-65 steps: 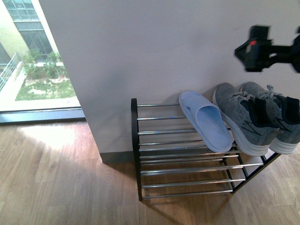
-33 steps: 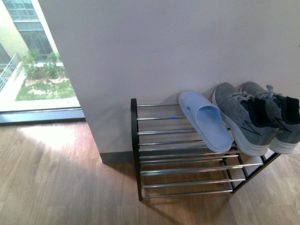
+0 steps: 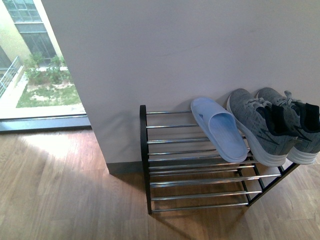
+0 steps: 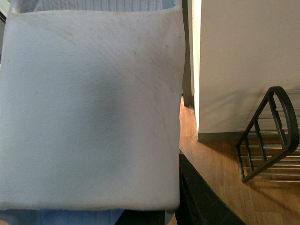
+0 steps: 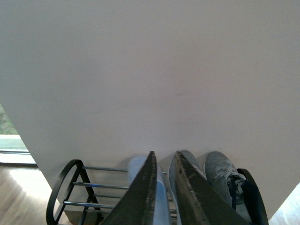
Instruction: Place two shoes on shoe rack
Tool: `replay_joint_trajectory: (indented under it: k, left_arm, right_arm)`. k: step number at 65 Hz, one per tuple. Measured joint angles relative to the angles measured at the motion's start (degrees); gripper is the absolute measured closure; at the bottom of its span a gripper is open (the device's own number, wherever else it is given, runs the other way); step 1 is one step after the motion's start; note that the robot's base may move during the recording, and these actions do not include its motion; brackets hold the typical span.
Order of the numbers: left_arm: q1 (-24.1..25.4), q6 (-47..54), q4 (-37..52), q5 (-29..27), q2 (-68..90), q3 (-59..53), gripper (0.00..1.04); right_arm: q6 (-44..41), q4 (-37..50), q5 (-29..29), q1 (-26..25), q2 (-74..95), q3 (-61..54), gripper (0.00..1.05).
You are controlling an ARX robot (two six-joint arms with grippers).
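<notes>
— Where are the shoes?
— The grey knit lace-up sneakers point(image 3: 272, 125) and one pale blue plastic slide point(image 3: 220, 129) sit on the chrome-barred black shoe rack point(image 3: 200, 170).
— Grippers?
— Right gripper point(image 5: 162, 161) nearly closed, empty; left one, cannot tell

Grey sneakers point(image 3: 272, 125), pale blue slide point(image 3: 220, 129)

On shoe rack point(image 3: 165, 150) top tier: slide point(image 3: 220, 129) at middle, two sneakers point(image 3: 272, 125) right of slide; rack against wall point(image 3: 175, 60).
</notes>
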Motion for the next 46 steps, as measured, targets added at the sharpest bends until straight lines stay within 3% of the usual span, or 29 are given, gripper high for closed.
replay_joint_trajectory:
  k: [4, 13, 46]
  left_arm:
    - [0.0, 0.0, 0.0, 0.0, 0.0, 0.0, 1.03]
    - [0.0, 0.0, 0.0, 0.0, 0.0, 0.0, 1.03]
    - [0.0, 0.0, 0.0, 0.0, 0.0, 0.0, 1.03]
  right_arm:
    - [-0.3, -1.7, 2.0, 1.3, -2.9, -1.1, 1.03]
    - [-0.2, -5.7, 3.8, 4.3, -8.5, -3.0, 1.03]
    - [-0.2, -22.0, 4.4, 4.5, -28.6, -5.9, 1.03]
